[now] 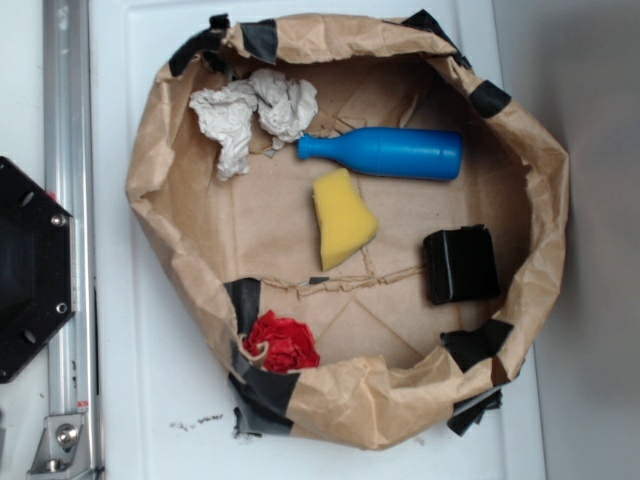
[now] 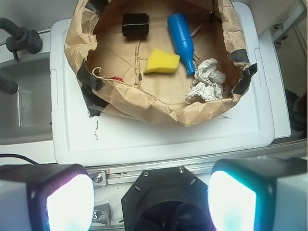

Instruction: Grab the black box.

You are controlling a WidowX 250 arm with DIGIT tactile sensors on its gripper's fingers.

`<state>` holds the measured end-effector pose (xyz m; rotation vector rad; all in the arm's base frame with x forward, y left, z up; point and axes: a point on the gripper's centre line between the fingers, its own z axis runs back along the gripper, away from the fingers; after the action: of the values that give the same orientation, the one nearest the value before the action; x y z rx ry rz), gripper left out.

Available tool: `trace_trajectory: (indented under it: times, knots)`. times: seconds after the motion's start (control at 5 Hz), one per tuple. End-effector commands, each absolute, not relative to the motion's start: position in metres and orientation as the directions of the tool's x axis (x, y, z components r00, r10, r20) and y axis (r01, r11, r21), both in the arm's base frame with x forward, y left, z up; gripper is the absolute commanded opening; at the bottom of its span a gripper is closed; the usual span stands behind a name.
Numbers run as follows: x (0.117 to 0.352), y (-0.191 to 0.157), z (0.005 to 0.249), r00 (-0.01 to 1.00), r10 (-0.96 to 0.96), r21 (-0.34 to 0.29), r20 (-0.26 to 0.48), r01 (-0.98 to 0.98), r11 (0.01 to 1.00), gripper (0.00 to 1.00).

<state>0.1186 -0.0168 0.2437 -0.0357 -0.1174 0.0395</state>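
Gripper [image 2: 151, 202] is hanging back over the black hex plate [image 2: 163, 199], well short of the paper bin [image 2: 144, 103], fingers spread wide, holding nothing. Black box [image 2: 135, 25] is sitting at roughly 12 o'clock from it in the wrist view, a touch left, on the bin's far side, beyond the yellow sponge [image 2: 161, 62]. Box is near-square, no clear long axis. Reach needs to clear the near bin wall.
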Motion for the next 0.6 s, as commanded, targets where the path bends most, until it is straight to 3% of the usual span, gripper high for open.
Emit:
trace_trajectory:
  times: [0.0, 0.4]
  knots:
    - [0.119, -0.017, 0.244, 0.992, 0.042, -0.038, 0.116, -0.037, 0.999, 1.0]
    - [0.217, 0.007, 0.213, 0.948, 0.236, -0.005, 0.214, -0.24, 0.971, 1.0]
